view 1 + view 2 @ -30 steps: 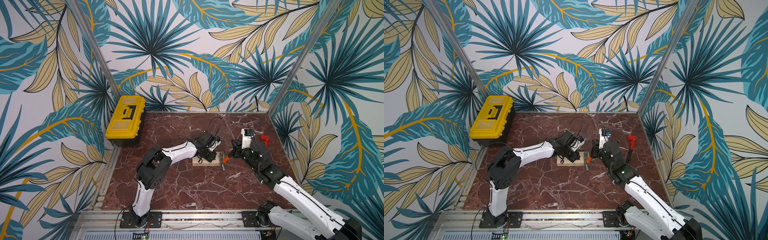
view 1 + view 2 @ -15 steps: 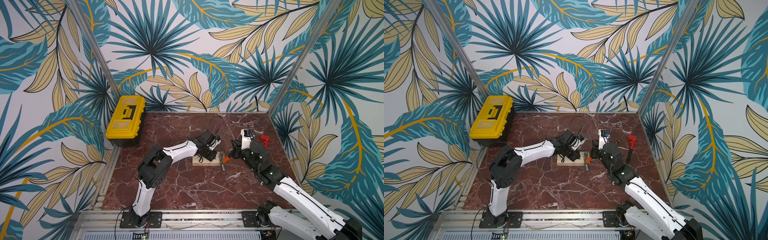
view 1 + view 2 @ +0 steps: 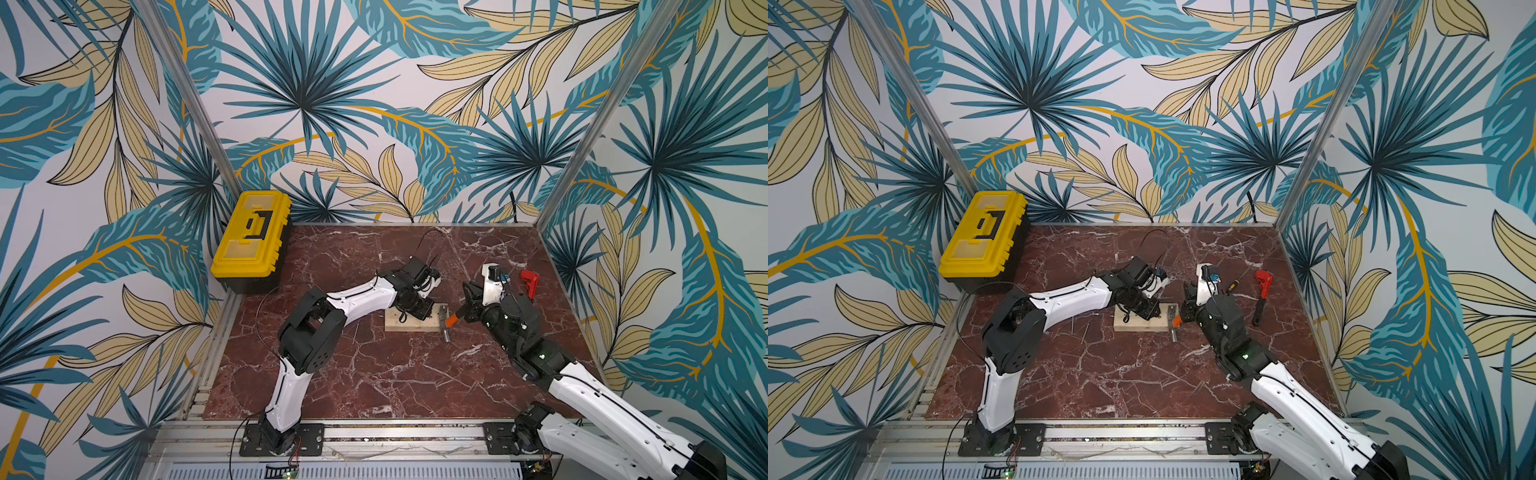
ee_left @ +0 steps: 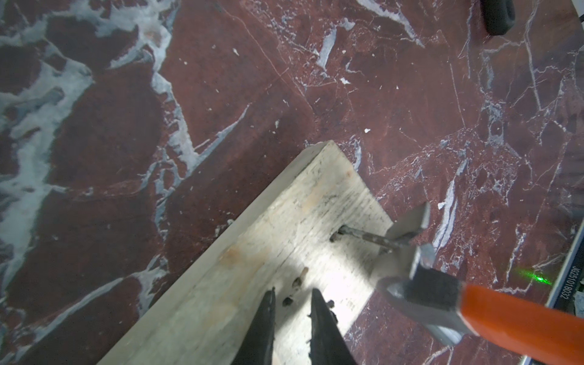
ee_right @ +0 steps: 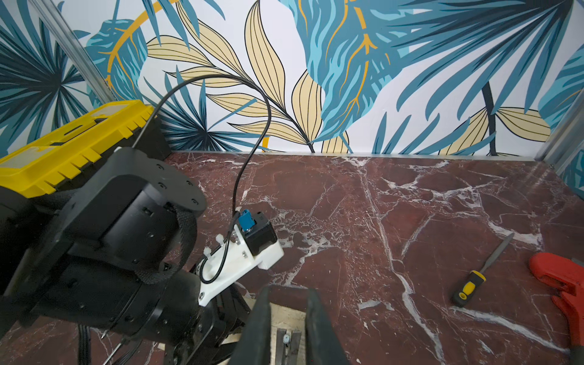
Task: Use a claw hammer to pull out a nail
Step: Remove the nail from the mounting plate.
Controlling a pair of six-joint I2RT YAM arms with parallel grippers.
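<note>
Evidently, right fingers (image 5: 257, 328) gripped claw hammer (image 4: 426, 294); claw straddled nail (image 4: 366, 235) in board (image 4: 237, 284); left fingers (image 4: 265, 328), slightly parted, over board.

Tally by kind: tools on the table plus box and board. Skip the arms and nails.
claw hammer: 1
red wrench: 1
file or screwdriver, yellow-and-black handle: 1
yellow toolbox: 1
wooden board: 1
Total: 5

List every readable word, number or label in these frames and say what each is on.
"JG251018032" (some characters uncertain): on a pale label strip at the frame edge beside the claw hammer, left wrist view.
Yellow toolbox, red wrench: no text readable.
</note>
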